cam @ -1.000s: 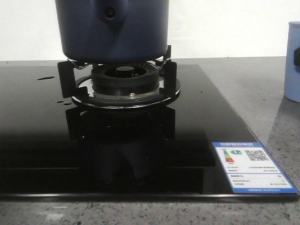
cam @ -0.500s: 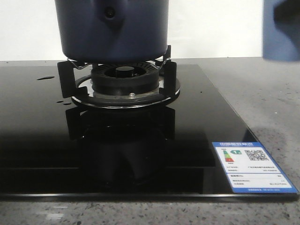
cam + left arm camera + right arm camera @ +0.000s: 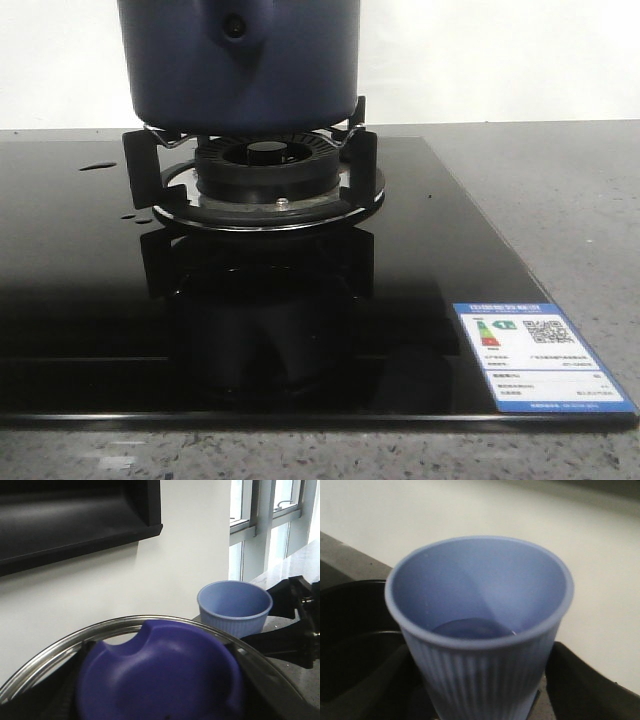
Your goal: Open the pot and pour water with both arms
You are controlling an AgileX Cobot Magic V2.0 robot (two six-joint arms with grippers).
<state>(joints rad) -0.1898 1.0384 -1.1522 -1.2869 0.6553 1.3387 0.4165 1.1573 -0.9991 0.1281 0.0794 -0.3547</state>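
A speckled grey counter (image 3: 560, 200) carried a glossy black glass hob (image 3: 80, 300). On its burner grate (image 3: 262, 185) stood the matte navy pot (image 3: 238, 60). The right gripper (image 3: 480, 710) grasped a ribbed pale-blue cup (image 3: 480, 630) with a little water inside. The left gripper's jaws held the blue knob of a steel-rimmed lid (image 3: 160, 675).

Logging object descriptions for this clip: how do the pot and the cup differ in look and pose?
The pot is dark navy, smooth and matte; the cup is pale blue with ribbed sides. The pot is wide and sits on the burner; the cup is narrower and tapered, and no longer appears in the front view, where it stood a second ago. Both are blue.
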